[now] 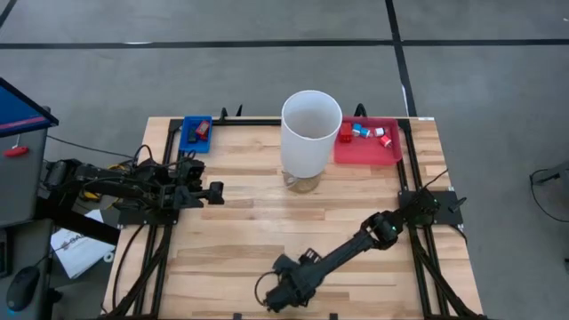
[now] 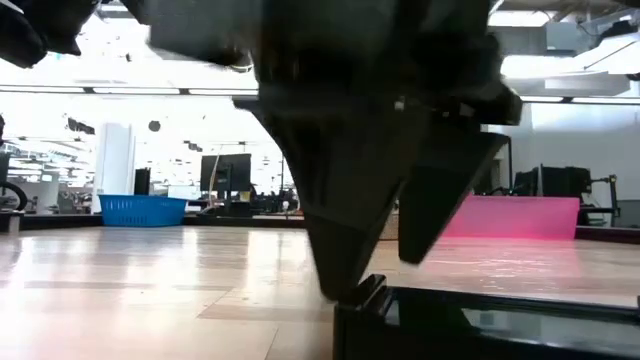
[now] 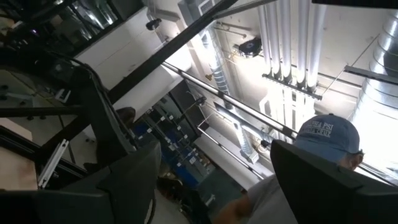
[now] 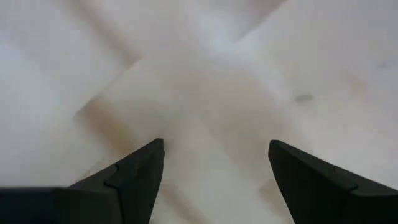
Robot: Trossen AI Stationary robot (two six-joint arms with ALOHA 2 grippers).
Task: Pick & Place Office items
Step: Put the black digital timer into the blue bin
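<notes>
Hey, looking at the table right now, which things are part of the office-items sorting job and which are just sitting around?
Part of the job:
- small pieces in the red tray
- small pieces in the blue tray

Just there:
- tall white cylinder
- paper off the table's left edge

Neither pincer holds anything.

Dark jointed arms [image 1: 347, 253]; black wedge-shaped fingers [image 4: 134, 177]

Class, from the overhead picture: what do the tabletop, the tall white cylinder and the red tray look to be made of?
Tabletop: wood, matte, with plank seams and grain. Tall white cylinder: probably plastic or paper, smooth, thin rim. Red tray: likely plastic, even glossy colour, shallow moulded walls.
</notes>
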